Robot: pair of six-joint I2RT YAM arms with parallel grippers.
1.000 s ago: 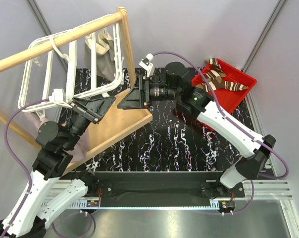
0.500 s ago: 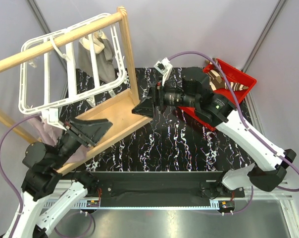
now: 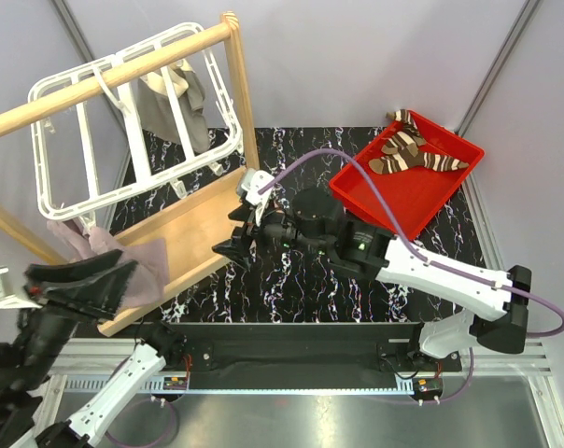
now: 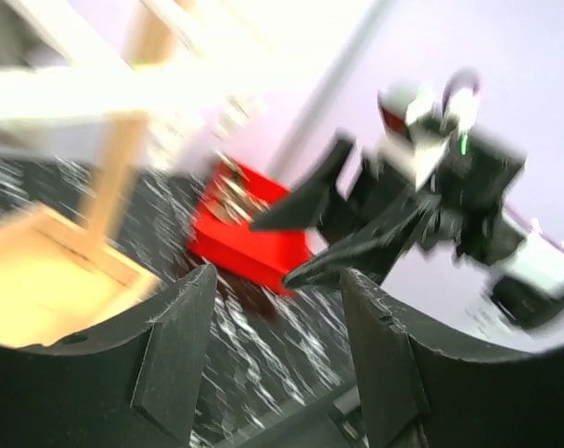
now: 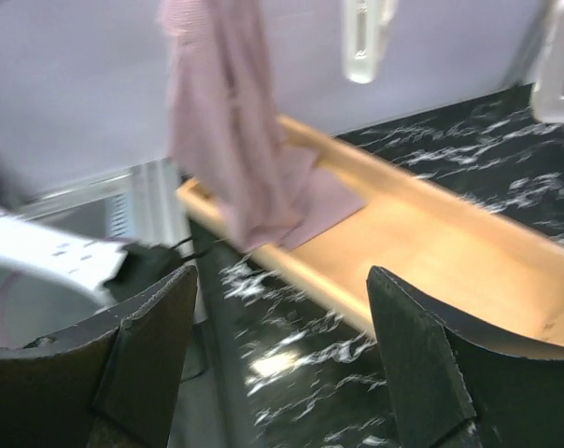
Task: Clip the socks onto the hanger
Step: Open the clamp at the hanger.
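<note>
The two dark brown socks (image 3: 415, 154) with cream stripes lie in the red tray (image 3: 403, 201) at the back right. They show as a blur in the left wrist view (image 4: 233, 191). The white grid hanger (image 3: 133, 121) hangs from the wooden rail (image 3: 95, 84) at the back left. My left gripper (image 3: 81, 285) is open and empty at the near left, far from both. My right gripper (image 3: 233, 245) is open and empty over the table's middle, pointing left at the stand's base. Both wrist views are blurred; the left gripper (image 4: 277, 355) and right gripper (image 5: 282, 355) hold nothing.
A grey-beige cloth (image 3: 175, 98) hangs clipped on the hanger. A pinkish-mauve cloth (image 3: 114, 257) hangs at the left, over the wooden stand's base board (image 3: 193, 229); it also shows in the right wrist view (image 5: 235, 140). White clips (image 5: 366, 37) dangle above.
Both grippers have pulled back from the hanger. The left went down to the near left; the right dropped to the table's middle, turning left. The hanger still hangs on the rail.
</note>
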